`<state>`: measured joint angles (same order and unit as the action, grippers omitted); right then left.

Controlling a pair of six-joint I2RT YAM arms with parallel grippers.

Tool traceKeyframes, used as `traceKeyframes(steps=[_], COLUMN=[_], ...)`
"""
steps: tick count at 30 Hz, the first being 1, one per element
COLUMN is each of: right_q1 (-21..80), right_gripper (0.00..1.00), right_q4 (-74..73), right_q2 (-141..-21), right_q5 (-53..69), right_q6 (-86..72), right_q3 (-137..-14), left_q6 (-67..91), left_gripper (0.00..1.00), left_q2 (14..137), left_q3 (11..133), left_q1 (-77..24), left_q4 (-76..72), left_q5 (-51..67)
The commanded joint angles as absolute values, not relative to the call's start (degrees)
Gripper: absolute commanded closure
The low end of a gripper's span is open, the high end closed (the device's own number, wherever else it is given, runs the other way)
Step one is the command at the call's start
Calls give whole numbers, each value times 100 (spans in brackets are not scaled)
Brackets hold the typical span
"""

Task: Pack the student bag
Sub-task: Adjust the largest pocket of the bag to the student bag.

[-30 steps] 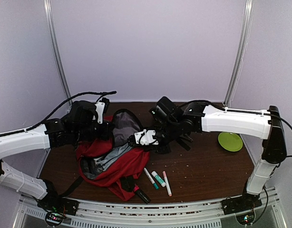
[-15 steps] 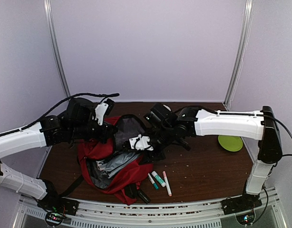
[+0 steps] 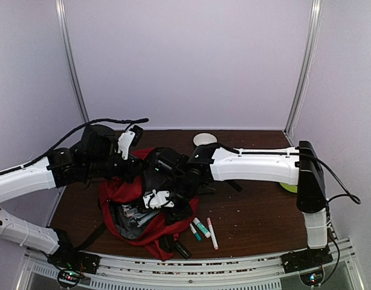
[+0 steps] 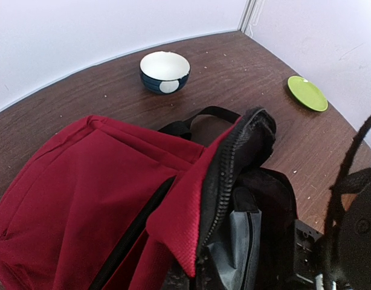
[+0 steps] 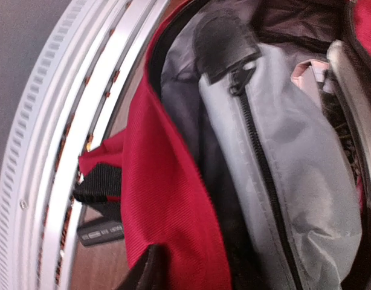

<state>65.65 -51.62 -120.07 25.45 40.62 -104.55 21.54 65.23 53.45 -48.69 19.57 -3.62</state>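
Backpack: red, slumped on the table left of centre, mouth open (dark lining showing)
Inside: grey pouch in the mouth
Left gripper: closed on the backpack's zip edge, holding it up
Right gripper: in the mouth, jaws parted over the grey pouch
Nearby: pens just right of the backpack; bowl and green plate farther off

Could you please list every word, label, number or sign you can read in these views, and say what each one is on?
No text can be read in any view.
Markers beside the student bag: coloured bands only, any print too small to read.
Black item by the bag: pale marks, too blurred to read.
Bowl and green plate: no lettering visible.
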Motion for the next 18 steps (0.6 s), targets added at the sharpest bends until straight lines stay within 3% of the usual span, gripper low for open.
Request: traceKeyframes(steps=[1,7,13,18], right_q1=[6587,6618,6584,6559], right_gripper=[82,99,100,100], right_q4=[-5464,-4445,-3409,-3529], right_q2=[-12007,-11515,-11760,-12372], right_q5=[2406,2807,2811,3180], right_q6=[3899,3442,2868,2378], right_q3=[-10724,-10764,-11600,-13040], left_q6=[2030,1797,1258,804], left_gripper=[100,100,100,100], left_q2=[6399,6366,6281,5996], left_q3=[5329,5512,6169,6495], left_q1=[-4841,-4826,-4532,-4352], left_q4=[1794,2100,2686,2891], left_q5=[-307,-698,-1605,-1984])
